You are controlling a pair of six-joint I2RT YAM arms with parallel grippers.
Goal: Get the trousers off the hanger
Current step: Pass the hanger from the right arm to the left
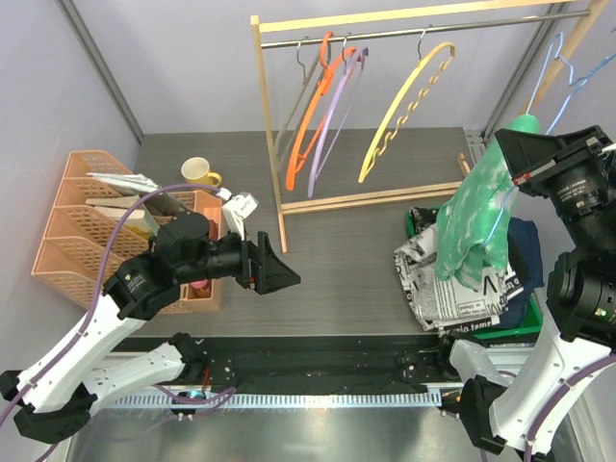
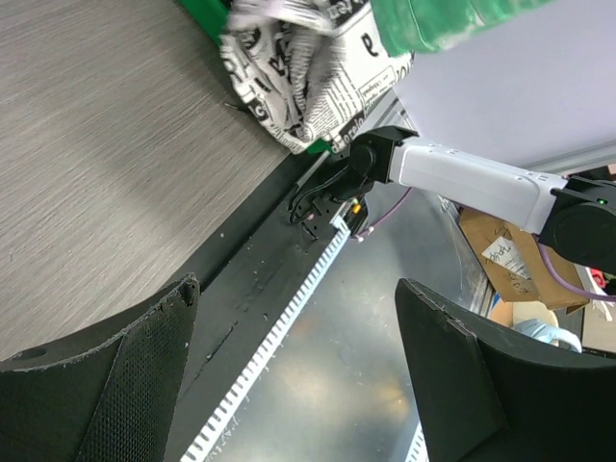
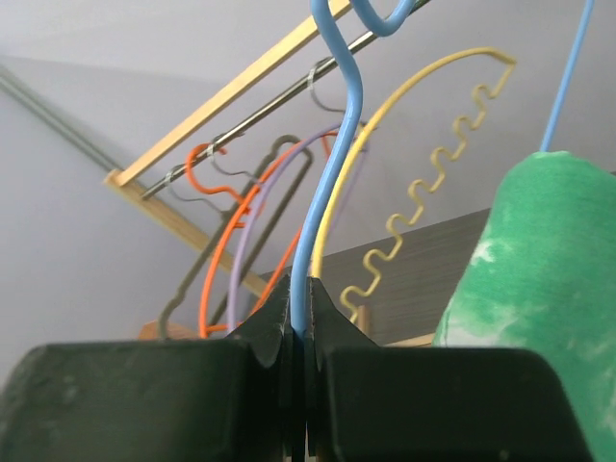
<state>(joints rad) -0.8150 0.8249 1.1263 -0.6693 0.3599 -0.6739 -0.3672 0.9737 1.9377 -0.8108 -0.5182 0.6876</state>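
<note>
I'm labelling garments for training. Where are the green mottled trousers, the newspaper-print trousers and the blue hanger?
green mottled trousers (image 1: 476,226): top view, middle of hanging cloth.
newspaper-print trousers (image 1: 433,284): top view, folded pile's front.
blue hanger (image 3: 322,217): right wrist view, neck wire.

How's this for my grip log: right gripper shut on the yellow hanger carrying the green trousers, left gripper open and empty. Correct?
Not quite. The right gripper is shut on the blue hanger, not the yellow one; the right wrist view shows blue wire pinched in its grip. The green trousers do hang from it, and the left gripper is open and empty.
</note>
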